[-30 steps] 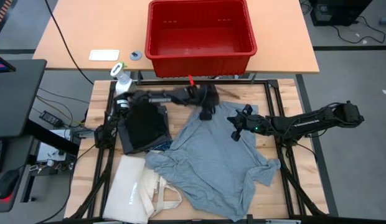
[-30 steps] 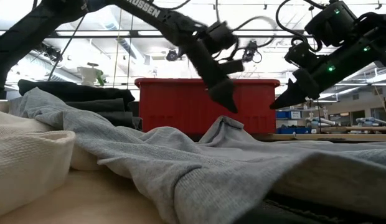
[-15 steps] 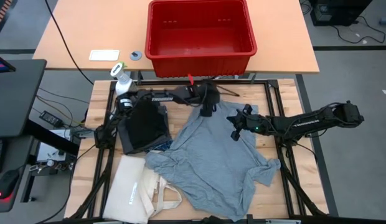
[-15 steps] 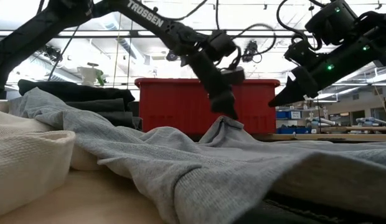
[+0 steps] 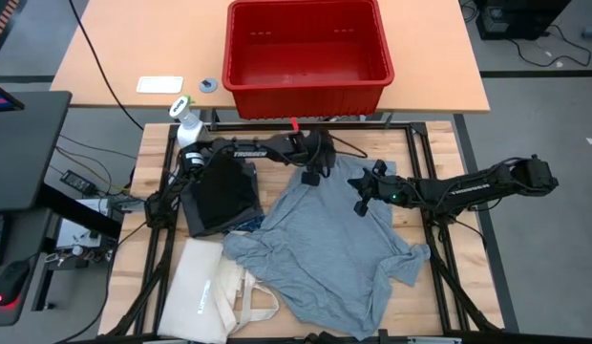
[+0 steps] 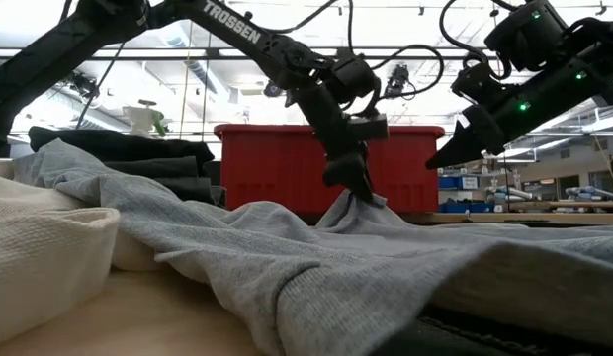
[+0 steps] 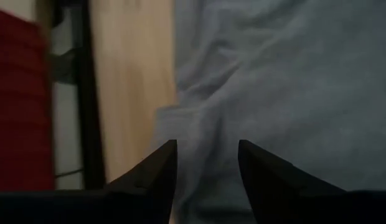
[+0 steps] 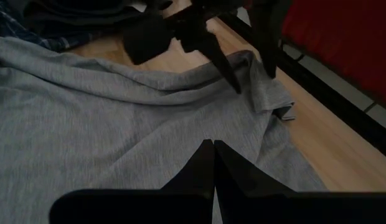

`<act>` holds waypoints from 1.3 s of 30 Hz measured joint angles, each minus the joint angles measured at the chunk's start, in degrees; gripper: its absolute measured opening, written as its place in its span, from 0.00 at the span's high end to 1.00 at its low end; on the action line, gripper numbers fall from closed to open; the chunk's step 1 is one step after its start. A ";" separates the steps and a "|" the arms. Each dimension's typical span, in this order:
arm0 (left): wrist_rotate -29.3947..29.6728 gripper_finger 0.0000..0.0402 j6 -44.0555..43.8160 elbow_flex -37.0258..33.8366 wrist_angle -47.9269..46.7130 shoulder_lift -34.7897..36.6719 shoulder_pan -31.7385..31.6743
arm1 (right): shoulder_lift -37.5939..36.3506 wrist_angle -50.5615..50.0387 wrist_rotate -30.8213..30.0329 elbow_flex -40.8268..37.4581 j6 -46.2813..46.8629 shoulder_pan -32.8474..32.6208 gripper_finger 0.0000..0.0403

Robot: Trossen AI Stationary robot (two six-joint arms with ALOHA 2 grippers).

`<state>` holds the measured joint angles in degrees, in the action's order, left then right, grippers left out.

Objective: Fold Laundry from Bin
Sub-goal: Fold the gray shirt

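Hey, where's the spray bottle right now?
In the high view the spray bottle stands at the work table's far left corner, beside the left arm's base, just beyond the black garment and left of the red bin.

A cream canvas tote bag (image 5: 212,294) lies at the near left corner of the wooden table (image 5: 425,296), its long handles (image 5: 259,296) trailing toward the middle. A white spray bottle (image 5: 187,122) with a green nozzle stands at the far left corner. On the tan desk (image 5: 134,43) beyond lie a white card (image 5: 159,85) and, just beside it, a small grey ring (image 5: 208,85).
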<state>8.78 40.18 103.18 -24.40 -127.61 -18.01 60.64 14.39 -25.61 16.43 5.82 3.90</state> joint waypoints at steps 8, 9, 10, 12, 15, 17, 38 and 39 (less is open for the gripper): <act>6.74 0.57 0.14 0.07 -0.17 0.03 -1.00 | 0.00 0.00 0.20 0.00 -0.02 0.00 0.97; 7.25 0.57 0.64 0.04 -0.25 0.03 -0.97 | 0.00 -0.01 0.20 0.00 -0.02 0.00 0.97; 8.22 0.57 1.27 0.04 -0.24 0.03 -0.91 | 0.00 -0.02 0.20 0.00 -0.02 0.00 0.97; 9.71 0.57 1.51 0.04 0.25 0.02 -0.85 | 0.00 0.00 0.20 0.00 -0.02 0.00 0.97; 9.87 0.57 1.24 0.04 1.72 0.04 -0.90 | 0.00 0.00 0.22 0.00 -0.02 0.00 0.97; 9.90 0.57 1.22 0.04 2.81 0.04 -0.81 | 0.00 -0.02 0.22 0.00 -0.02 0.00 0.97; 5.73 0.97 -6.10 0.00 0.70 0.78 -1.00 | 0.00 0.08 0.22 0.00 -0.46 0.00 0.97; 5.65 0.97 -7.42 0.00 1.06 1.45 -1.00 | 0.00 0.09 0.22 0.00 -0.46 0.00 0.97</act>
<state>14.44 32.76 103.18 -23.34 -126.16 -19.00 60.64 14.48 -25.39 16.43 5.37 3.90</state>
